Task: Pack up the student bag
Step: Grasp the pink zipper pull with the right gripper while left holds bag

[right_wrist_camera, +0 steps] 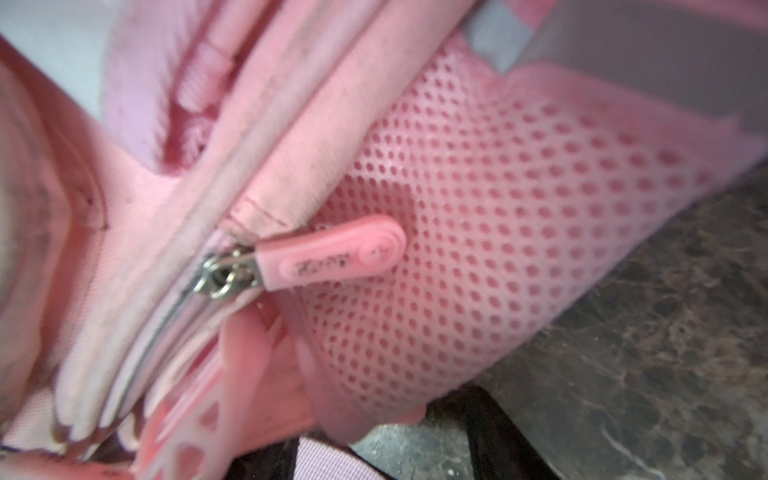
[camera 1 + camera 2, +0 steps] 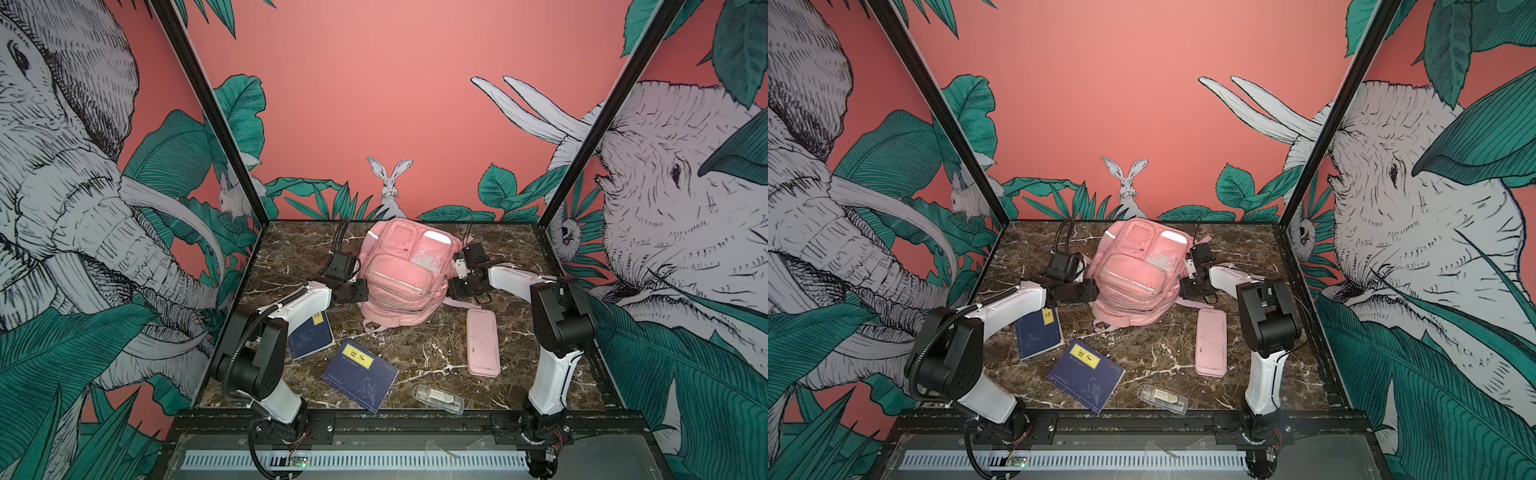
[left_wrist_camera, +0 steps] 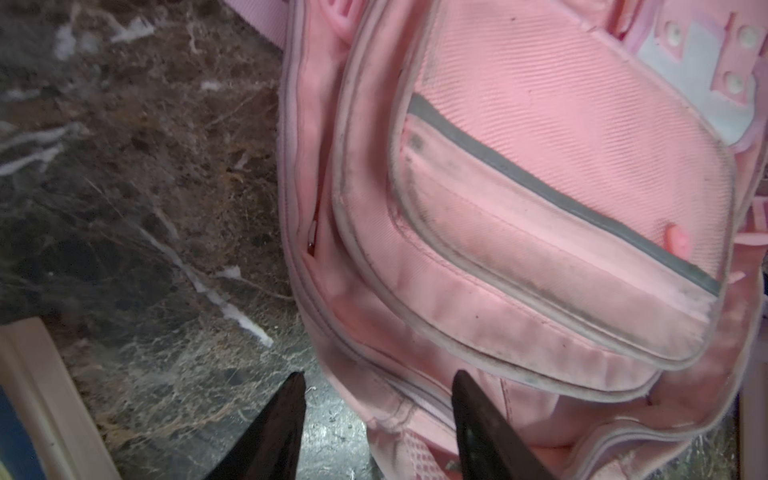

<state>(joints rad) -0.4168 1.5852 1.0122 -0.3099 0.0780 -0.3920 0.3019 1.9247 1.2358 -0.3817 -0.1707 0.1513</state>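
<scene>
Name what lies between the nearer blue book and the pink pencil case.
Between nearer blue book and pencil case: a clear plastic case with a pale label, toward the near edge, in both top views.

A coral-pink back wall (image 2: 395,104) rises behind the tabletop (image 2: 415,345). It is printed with a white rabbit (image 2: 390,183) above the far edge and with green leaves (image 2: 241,112) toward both sides. The side walls carry large pen-drawn animals: a left elephant (image 2: 62,187) and a right elephant (image 2: 673,187). Black frame posts (image 2: 208,108) rise from the far corners. The tabletop is dark brown marble with white veins, evenly lit. A black rail (image 2: 415,419) runs along its near edge.
</scene>
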